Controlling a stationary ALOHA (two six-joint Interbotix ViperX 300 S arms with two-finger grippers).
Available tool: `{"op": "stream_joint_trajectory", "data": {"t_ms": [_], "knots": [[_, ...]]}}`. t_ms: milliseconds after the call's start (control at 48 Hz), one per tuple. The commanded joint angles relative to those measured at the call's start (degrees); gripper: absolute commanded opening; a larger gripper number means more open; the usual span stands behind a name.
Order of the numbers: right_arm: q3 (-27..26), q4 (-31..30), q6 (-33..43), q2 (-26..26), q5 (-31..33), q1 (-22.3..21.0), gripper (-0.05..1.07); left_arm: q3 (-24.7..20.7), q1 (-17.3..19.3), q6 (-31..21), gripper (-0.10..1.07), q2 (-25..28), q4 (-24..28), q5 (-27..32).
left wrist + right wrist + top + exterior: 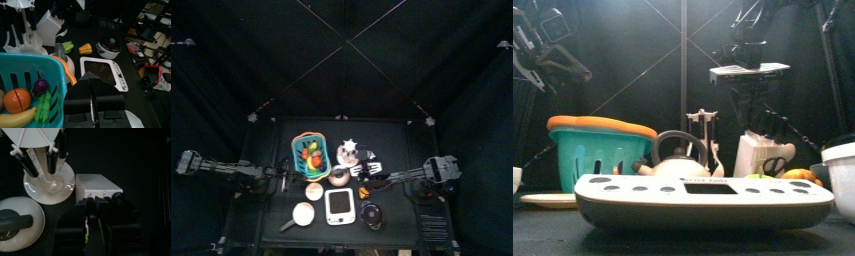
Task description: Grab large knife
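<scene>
The white knife block (98, 188) stands at the back of the table, also in the top view (349, 152) and the front view (760, 152). Several black knife handles (100, 201) stick out of it. My right gripper (90, 208) is right at these handles, jaws close together around one of them; which knife it is I cannot tell. From above the right gripper (369, 178) reaches in from the right; in the front view it hangs over the block (754, 115). My left gripper (92, 102) is shut and empty, held above the table beside the teal basket (27, 75).
A white utensil stand (47, 185) and a kettle (17, 225) sit close beside the block. A teal basket of toy fruit (305, 152), a white induction cooktop (341, 205), a plate (303, 212) and a small pot (372, 213) fill the front.
</scene>
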Motion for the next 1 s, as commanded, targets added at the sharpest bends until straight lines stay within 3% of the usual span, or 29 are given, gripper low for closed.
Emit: {"op": "stream_joint_trajectory", "data": {"t_ms": [0, 979], "knots": [[-0.6, -0.6, 0.1, -2.6, 0.0, 0.1, 0.31, -0.5, 0.1, 0.0, -0.03, 0.1, 0.0, -0.3], [-0.5, -1.5, 0.2, -2.7, -0.2, 0.3, 0.30, -0.6, 0.1, 0.1, -0.03, 0.2, 0.0, -0.3]]}}
